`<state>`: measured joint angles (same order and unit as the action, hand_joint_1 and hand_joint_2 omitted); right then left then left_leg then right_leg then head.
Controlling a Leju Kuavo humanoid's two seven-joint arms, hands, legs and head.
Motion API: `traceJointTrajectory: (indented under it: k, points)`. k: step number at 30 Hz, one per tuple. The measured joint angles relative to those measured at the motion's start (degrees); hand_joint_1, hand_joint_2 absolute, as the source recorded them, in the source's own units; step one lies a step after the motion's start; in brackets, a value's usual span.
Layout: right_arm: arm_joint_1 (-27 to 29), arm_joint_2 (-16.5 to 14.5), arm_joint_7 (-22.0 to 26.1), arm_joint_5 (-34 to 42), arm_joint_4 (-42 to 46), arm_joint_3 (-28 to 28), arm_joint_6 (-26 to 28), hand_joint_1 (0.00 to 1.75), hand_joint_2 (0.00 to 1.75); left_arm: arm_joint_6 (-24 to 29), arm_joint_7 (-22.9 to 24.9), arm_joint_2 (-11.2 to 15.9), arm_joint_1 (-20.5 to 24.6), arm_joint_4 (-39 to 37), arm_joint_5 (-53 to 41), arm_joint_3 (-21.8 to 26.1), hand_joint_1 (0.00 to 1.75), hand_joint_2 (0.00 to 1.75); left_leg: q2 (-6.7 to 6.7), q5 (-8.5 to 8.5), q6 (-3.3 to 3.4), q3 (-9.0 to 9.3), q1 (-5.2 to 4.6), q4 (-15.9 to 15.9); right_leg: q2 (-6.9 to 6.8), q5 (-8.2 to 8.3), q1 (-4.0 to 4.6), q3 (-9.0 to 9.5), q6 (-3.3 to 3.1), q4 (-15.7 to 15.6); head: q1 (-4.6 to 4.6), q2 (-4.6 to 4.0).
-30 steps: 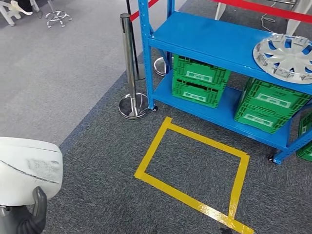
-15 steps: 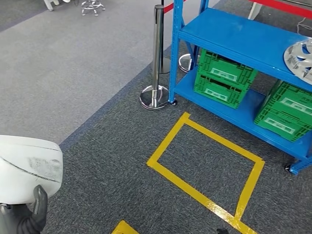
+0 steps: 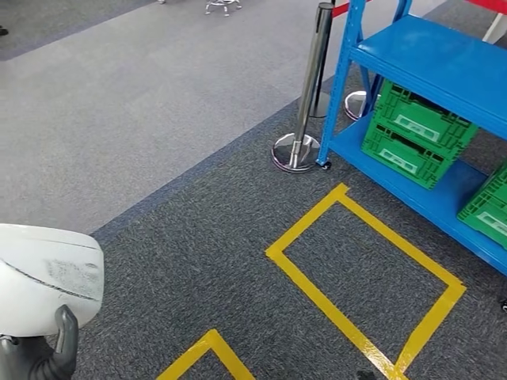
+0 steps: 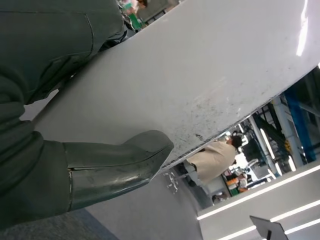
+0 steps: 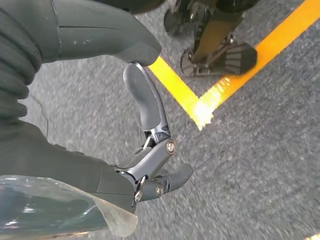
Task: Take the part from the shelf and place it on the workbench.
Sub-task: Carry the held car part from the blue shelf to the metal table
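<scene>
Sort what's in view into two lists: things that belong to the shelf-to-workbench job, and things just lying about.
Job:
- white part, held by the left hand
- blue shelf it is taken from

Lying about:
- green crates on the lower shelf
- chrome barrier post
- yellow floor tape
- right hand, holding nothing

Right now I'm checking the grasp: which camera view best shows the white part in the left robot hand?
The left wrist view: the white part spans the picture, with the left robot hand gripping its edge. The head view shows just one end above the hand. The right wrist view faces the carpet.
</scene>
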<state>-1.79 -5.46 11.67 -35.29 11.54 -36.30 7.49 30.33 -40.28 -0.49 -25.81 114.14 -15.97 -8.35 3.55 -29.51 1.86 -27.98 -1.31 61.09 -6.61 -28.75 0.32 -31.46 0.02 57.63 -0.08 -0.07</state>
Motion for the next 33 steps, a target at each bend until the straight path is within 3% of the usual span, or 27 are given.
traceJointTrajectory:
  k: [1,3,4,5,7,9,10,11,12,14,16,18,20,21,23,25,26,27,29,31,33]
  points:
    - [-0.02,-0.05,0.03,-0.11,0.0,0.0,0.02,0.0,1.75,-0.05,0.0,0.01,-0.03,0.14,0.16,0.01,1.75,1.75,0.84,-0.57,0.51,1.51,-0.43,-2.66,-0.69,0.27,-0.08,-0.04,0.27,-0.03,-0.02,0.0]
    - [-0.2,-0.11,0.07,-0.36,0.0,0.0,0.06,0.0,1.75,-0.14,0.0,-0.02,-0.2,0.34,0.47,0.06,1.75,1.75,0.42,-0.82,1.01,2.16,-0.63,-5.17,-1.72,0.67,-0.24,-0.25,0.93,-0.04,-0.05,0.0]
    - [-0.29,-0.13,0.07,-0.48,0.0,-0.01,0.07,0.0,1.75,-0.15,-0.01,-0.11,-0.32,0.41,0.56,0.09,1.75,1.75,-0.05,-0.47,1.13,2.18,-0.52,-6.08,-0.86,0.41,-0.36,-0.62,1.22,0.3,-0.03,0.0]
    - [-0.3,-0.14,0.07,-0.6,0.0,-0.02,0.1,0.0,1.75,-0.15,-0.01,-0.19,-0.39,0.48,0.65,0.13,1.75,1.75,-0.65,-0.05,1.3,2.12,-0.34,-6.95,0.82,-0.51,-0.44,-1.27,1.45,1.49,0.02,0.0]
    - [-0.08,-0.15,0.04,-0.8,0.0,-0.05,0.13,0.0,1.75,-0.13,0.0,-0.43,-0.45,0.55,0.8,0.19,1.75,1.75,-1.93,0.8,1.4,1.54,-0.11,-7.58,4.97,-3.97,-0.65,-3.71,1.84,7.17,0.18,-0.01]
    - [0.27,-0.15,-0.02,-1.04,0.0,-0.08,0.14,0.0,1.75,-0.13,0.01,-0.57,-0.51,0.57,0.9,0.23,1.75,1.75,-3.37,1.34,1.43,0.7,-0.1,-7.32,6.42,-6.99,-0.69,-6.2,2.22,14.07,0.26,-0.01]
    - [0.4,-0.15,-0.04,-1.19,0.0,-0.09,0.14,0.0,1.75,-0.15,0.0,-0.62,-0.55,0.58,0.9,0.23,1.75,1.75,-4.11,1.52,1.36,0.35,-0.08,-7.06,6.55,-7.16,-0.74,-6.47,2.42,15.42,0.27,-0.01]
    - [0.44,-0.14,-0.04,-1.33,0.0,-0.1,0.14,0.0,1.75,-0.2,0.0,-0.63,-0.58,0.59,0.91,0.24,1.75,1.75,-4.85,1.6,1.27,0.0,-0.02,-6.68,6.61,-6.21,-0.82,-5.64,2.6,14.43,0.28,0.0]
    - [0.43,-0.14,-0.03,-1.45,0.0,-0.1,0.14,0.0,1.75,-0.25,0.0,-0.63,-0.6,0.59,0.92,0.25,1.75,1.75,-5.58,1.56,1.11,-0.32,0.08,-6.13,6.87,-4.45,-1.0,-3.79,2.78,11.31,0.28,0.0]
    - [0.36,-0.13,0.03,-1.72,-0.01,-0.11,0.14,0.0,1.75,-0.31,0.01,-0.64,-0.58,0.6,0.95,0.27,1.75,1.75,-6.89,1.18,0.56,-1.27,0.2,-4.53,9.09,-2.22,-1.49,0.32,3.0,3.93,0.3,0.0]
    - [0.32,-0.13,0.08,-2.04,-0.01,-0.11,0.14,0.0,1.75,-0.3,0.01,-0.62,-0.58,0.68,0.96,0.31,1.75,1.75,-8.05,1.0,-0.11,-2.5,0.21,-3.14,10.83,-2.35,-1.67,1.95,2.53,0.96,0.25,0.0]
    - [0.33,-0.15,0.11,-2.33,0.0,-0.12,0.17,0.0,1.75,-0.25,0.0,-0.6,-0.73,0.76,1.0,0.36,1.75,1.75,-9.13,1.24,-0.63,-3.43,0.29,-2.64,10.0,-2.35,-1.63,1.89,1.71,1.01,0.21,0.0]
    - [0.31,-0.15,0.19,-2.55,0.0,-0.19,0.26,0.0,1.75,-0.22,0.0,-0.61,-0.9,0.83,1.07,0.49,1.75,1.75,-7.96,0.5,-1.24,-4.34,0.32,-1.25,8.68,-2.13,-1.8,1.84,1.06,0.89,-0.02,0.0]
    - [0.28,-0.15,0.25,-2.63,0.0,-0.26,0.29,0.0,1.75,-0.29,0.0,-0.61,-0.85,0.88,1.14,0.55,1.75,1.75,-6.73,-0.73,-1.61,-5.39,0.41,0.89,7.95,-2.06,-1.91,1.83,0.77,0.81,-0.2,0.0]
    - [0.27,-0.13,0.32,-2.8,0.0,-0.41,0.33,0.0,1.75,-0.49,0.0,-0.61,-0.68,0.94,1.3,0.57,1.75,1.75,-4.6,-4.18,-2.37,-8.95,0.85,8.21,6.4,-2.11,-1.8,1.78,0.47,0.8,-0.57,-0.01]
    - [0.31,-0.13,0.33,-2.9,0.0,-0.52,0.33,0.0,1.75,-0.66,0.0,-0.61,-0.7,0.92,1.46,0.6,1.75,1.75,-4.25,-5.64,-2.81,-11.82,1.38,13.78,4.81,-2.24,-1.75,1.78,0.45,0.81,-0.57,-0.01]
    - [0.28,-0.13,0.33,-2.92,0.0,-0.57,0.33,0.0,1.75,-0.76,0.0,-0.61,-0.73,0.92,1.5,0.62,1.75,1.75,-4.16,-4.73,-2.9,-11.82,1.58,13.58,4.07,-2.35,-1.75,1.87,0.48,0.81,-0.57,-0.01]
    - [0.22,-0.13,0.33,-2.96,0.0,-0.63,0.32,0.0,1.75,-0.86,0.0,-0.61,-0.73,0.92,1.51,0.63,1.75,1.75,-3.86,-2.84,-2.89,-10.66,1.7,11.06,3.41,-2.48,-1.77,2.04,0.59,0.81,-0.57,0.0]
    - [0.08,-0.13,0.37,-3.1,0.0,-0.84,0.31,0.0,1.75,-1.02,0.01,-0.61,-0.58,0.92,1.51,0.63,1.75,1.75,-1.8,0.8,-2.63,-6.83,1.52,3.15,2.26,-2.83,-1.72,2.4,1.02,0.76,-0.57,-0.01]
    - [0.0,-0.13,0.44,-3.26,0.01,-1.05,0.31,0.0,1.75,-1.08,0.0,-0.61,-0.29,0.94,1.54,0.63,1.75,1.75,0.04,1.64,-2.06,-4.67,0.95,-1.51,1.24,-3.16,-1.57,2.49,1.66,0.58,-0.61,-0.01]
    - [-0.12,-0.13,0.48,-3.38,0.01,-1.18,0.31,0.0,1.75,-1.11,-0.01,-0.62,-0.22,0.96,1.57,0.67,1.75,1.75,-0.37,1.27,-1.37,-4.65,0.52,-2.19,0.09,-3.29,-1.56,2.91,2.25,0.13,-0.64,-0.01]
